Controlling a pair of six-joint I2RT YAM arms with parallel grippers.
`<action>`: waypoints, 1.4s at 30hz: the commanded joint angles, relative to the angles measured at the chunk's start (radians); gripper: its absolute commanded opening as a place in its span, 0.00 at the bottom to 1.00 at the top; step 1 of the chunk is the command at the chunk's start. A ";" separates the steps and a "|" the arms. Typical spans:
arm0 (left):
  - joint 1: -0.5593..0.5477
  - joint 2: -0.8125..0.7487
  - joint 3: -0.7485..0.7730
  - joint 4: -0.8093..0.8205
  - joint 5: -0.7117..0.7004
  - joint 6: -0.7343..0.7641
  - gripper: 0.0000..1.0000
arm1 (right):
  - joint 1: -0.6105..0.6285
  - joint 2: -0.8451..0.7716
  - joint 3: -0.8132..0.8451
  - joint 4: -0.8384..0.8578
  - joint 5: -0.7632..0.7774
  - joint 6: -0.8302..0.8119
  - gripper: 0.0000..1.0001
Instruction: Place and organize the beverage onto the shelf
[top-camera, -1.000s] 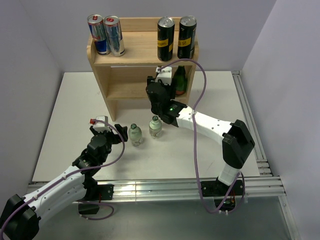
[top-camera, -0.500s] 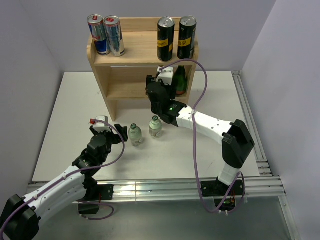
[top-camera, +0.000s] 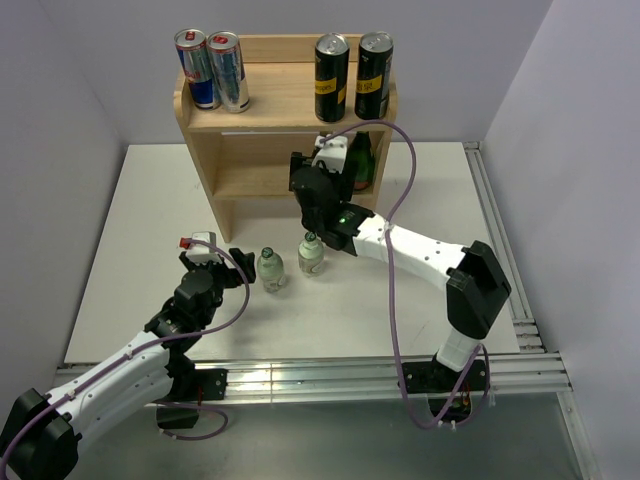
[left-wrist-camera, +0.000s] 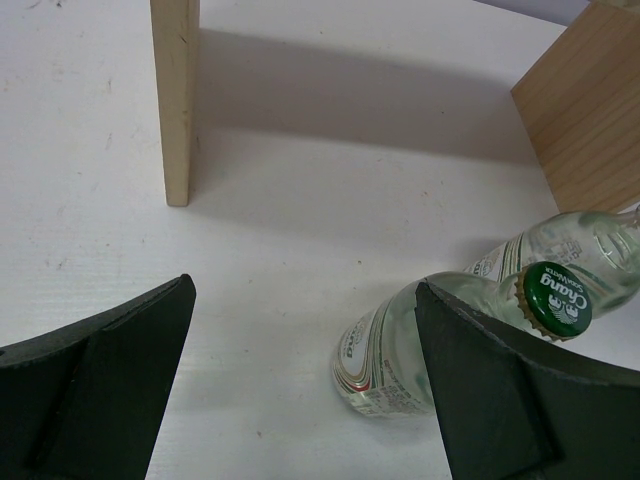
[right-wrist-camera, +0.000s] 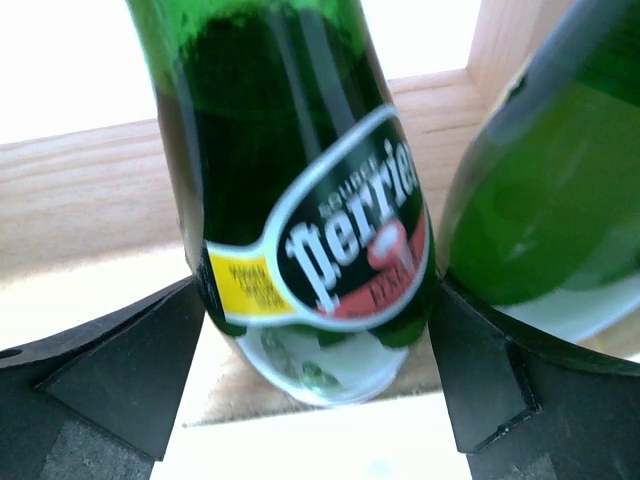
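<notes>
Right, the right gripper (right-wrist-camera: 315, 300) had its jaws spread around the green Perrier bottle (right-wrist-camera: 300, 150), at the 3 o'clock end of the shelf's (top-camera: 280, 115) lower tier. Whether its base touched the board, I couldn't tell. A second green bottle (right-wrist-camera: 540, 200) stood just beside it at 3 o'clock. Against a second before, that wrist had eased back a touch toward 6 o'clock, and the left arm hadn't budged. The left gripper (left-wrist-camera: 305, 300) sat spread wide over the table (top-camera: 150, 220), gripping nothing, with the clear bottles (left-wrist-camera: 385, 350) by its 3 o'clock finger. The count: two green bottles, two clear bottles, and up top two blue-and-silver cans (top-camera: 228, 72) and two black-and-yellow cans (top-camera: 331, 80).
</notes>
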 joint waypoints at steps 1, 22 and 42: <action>-0.001 -0.010 0.036 0.038 -0.010 -0.003 0.99 | 0.010 -0.061 -0.008 -0.025 0.096 0.020 0.98; -0.001 -0.015 0.034 0.031 -0.023 -0.009 0.99 | 0.186 -0.236 -0.166 -0.250 0.177 0.277 0.98; -0.094 -0.087 0.152 -0.100 0.144 -0.016 0.99 | 0.622 -0.393 -0.401 -1.124 0.275 1.331 0.98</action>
